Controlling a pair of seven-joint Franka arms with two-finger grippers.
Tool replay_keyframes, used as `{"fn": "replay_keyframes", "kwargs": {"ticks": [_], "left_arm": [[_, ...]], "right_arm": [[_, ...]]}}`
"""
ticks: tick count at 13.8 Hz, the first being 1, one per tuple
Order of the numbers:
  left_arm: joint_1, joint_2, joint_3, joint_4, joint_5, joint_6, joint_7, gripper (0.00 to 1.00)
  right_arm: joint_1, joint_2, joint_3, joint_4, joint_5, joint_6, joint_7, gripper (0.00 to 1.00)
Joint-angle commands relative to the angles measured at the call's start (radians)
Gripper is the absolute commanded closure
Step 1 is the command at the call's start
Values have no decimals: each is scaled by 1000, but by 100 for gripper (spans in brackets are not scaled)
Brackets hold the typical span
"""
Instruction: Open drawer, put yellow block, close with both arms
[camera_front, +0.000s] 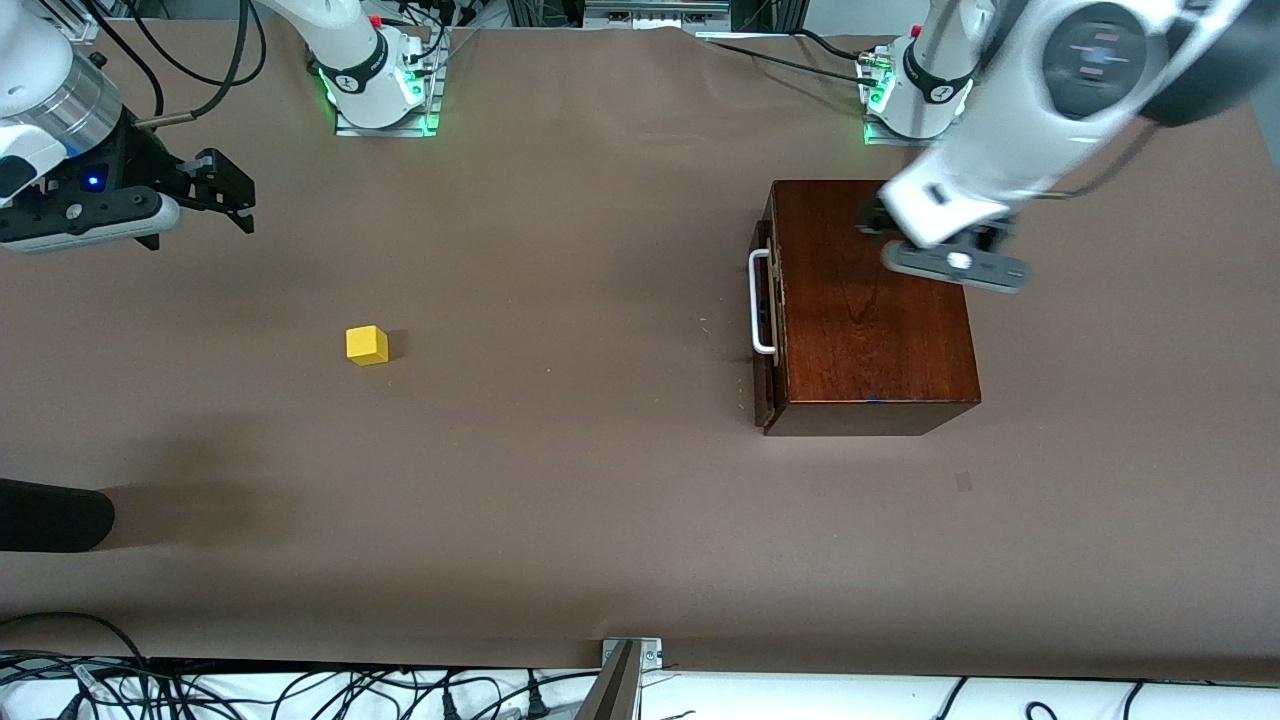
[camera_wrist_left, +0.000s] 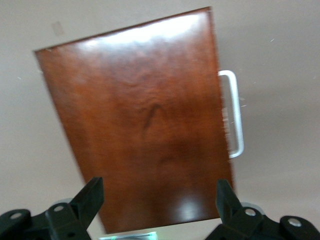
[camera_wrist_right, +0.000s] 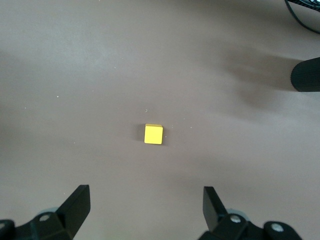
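I see the tabletop (camera_front: 600, 480) covered edge to edge in matte brown sheeting, lit evenly from above with soft shadows. At 6 o'clock a white strip holds tangled black cables (camera_front: 300, 695) and a metal bracket (camera_front: 630, 660). At 9 o'clock a dark rounded object (camera_front: 50, 515) intrudes.
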Motion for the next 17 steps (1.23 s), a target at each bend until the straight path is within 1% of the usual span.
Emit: {"fn": "replay_keyframes", "kwargs": {"ticks": [1,6,8,10,12,15,17], "left_arm": [[-100,87,-2,53,-2,46,-185,0],[-245,234,-4,41,134,221,-388,0],[-281,282,-2,38,211,229,-399,0],[-305,308,-2,37,229,229,-431,0],[-305,320,0,14,231,232,-462,0],[-336,343,0,-12,291,252,-514,0],[-365,377,0,-16,333,252,-557,0]], "right_arm": [[-3,1,4,12,4,-5,8,0],[-3,1,3,12,4,-5,6,0],[-3,1,1,12,4,-7,8,0],[-3,1,1,12,4,-7,8,0],[-3,1,1,12,4,-7,8,0],[-3,3,1,12,4,-4,8,0],[-3,3,1,12,4,-4,8,0]]}}
